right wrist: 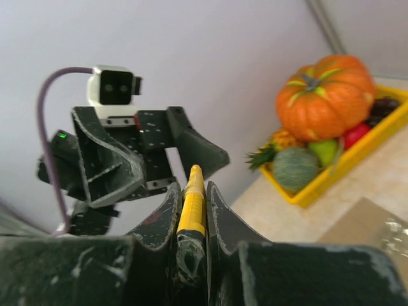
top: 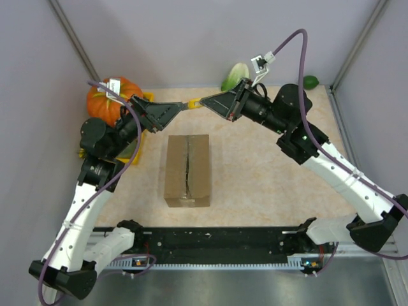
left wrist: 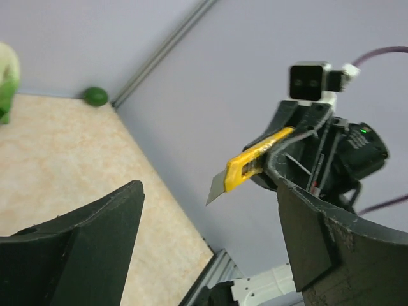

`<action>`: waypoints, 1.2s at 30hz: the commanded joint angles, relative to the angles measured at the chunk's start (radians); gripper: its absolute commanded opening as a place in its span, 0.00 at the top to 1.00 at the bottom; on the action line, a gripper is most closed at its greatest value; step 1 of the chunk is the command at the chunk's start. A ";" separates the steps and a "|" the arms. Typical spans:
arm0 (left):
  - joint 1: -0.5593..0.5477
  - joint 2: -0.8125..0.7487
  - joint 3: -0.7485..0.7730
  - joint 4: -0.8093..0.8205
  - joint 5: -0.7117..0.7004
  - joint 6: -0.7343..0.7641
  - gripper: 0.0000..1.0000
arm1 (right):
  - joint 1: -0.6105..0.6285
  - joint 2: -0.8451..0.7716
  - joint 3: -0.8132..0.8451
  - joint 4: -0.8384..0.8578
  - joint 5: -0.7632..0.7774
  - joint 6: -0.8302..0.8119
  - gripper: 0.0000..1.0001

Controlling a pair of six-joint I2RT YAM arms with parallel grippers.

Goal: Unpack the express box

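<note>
Tabletop point(top: 255, 172): beige, walled in on three sides.

Express box point(top: 187, 170): sits about mid-tabletop, long side running from near edge to far edge. Flaps lie flat. A dark, ragged line runs along the centre seam, and tape shows at the near end. Neither arm touches it.

Yellow tray point(right wrist: 331, 178): far-left corner of the tabletop, heaped with fruit. An orange pumpkin point(right wrist: 325, 95) sits on top of the heap.

Left gripper point(top: 182, 108): raised above the far half of the tabletop, beyond the box, pointing toward the right arm. Fingers spread wide, nothing between them in contact.

Right gripper point(right wrist: 192, 191): facing the left one tip to tip, at about the same height. Fingers closed narrow on a yellow utility knife point(top: 193, 103), clamped by its handle.

Pale green vegetable point(top: 236, 76): at the far edge, behind the right gripper. Kind not clear.

Knife detail: the blade point(left wrist: 217, 188) is extended and points toward the gap between the left fingers, without touching either.

Small green round fruit point(top: 310, 81): far-right corner.
</note>
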 commanded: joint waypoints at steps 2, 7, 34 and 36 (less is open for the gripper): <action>0.040 -0.015 0.092 -0.443 -0.157 0.227 0.10 | -0.008 -0.073 -0.056 -0.156 0.223 -0.243 1.00; 0.048 0.004 0.007 -0.723 -0.402 0.385 0.08 | -0.008 -0.087 -0.120 -0.202 0.298 -0.323 1.00; 0.048 0.214 -0.538 -0.195 0.044 0.226 0.25 | 0.018 -0.062 -0.318 -0.250 0.423 -0.378 1.00; 0.048 0.244 -0.550 -0.092 0.104 0.178 0.24 | 0.034 -0.052 -0.326 -0.231 0.443 -0.381 1.00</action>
